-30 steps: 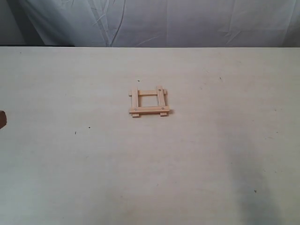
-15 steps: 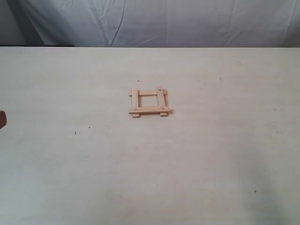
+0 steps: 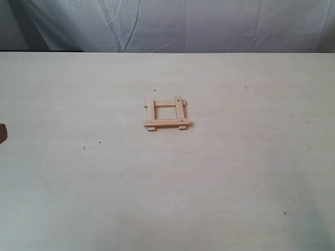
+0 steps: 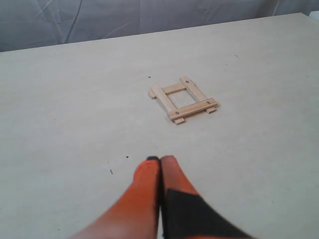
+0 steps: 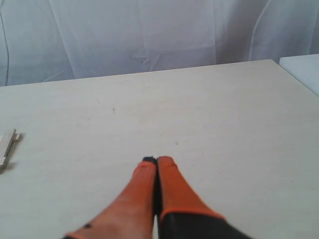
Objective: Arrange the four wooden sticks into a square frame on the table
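The four wooden sticks lie as a small square frame point(image 3: 166, 123) in the middle of the table point(image 3: 235, 172), two slats across the other two with the ends sticking out a little. From the left wrist the frame point(image 4: 192, 109) sits well ahead of my left gripper point(image 4: 160, 159), whose orange fingers are pressed together with nothing between them. In the exterior view only a dark tip of the left gripper point(image 3: 2, 133) shows at the far left edge. My right gripper point(image 5: 157, 160) is shut and empty, and a slat end point(image 5: 7, 144) peeks in at that view's edge.
A grey-white cloth point(image 3: 172, 23) hangs behind the table's far edge. In the right wrist view a pale block point(image 5: 304, 69) stands past the table's side edge. A few dark specks point(image 3: 84, 148) dot the tabletop.
The shadow over the table's lower right has shrunk toward the corner. The frame has not moved, and the dark tip at the left edge has stayed where it was.
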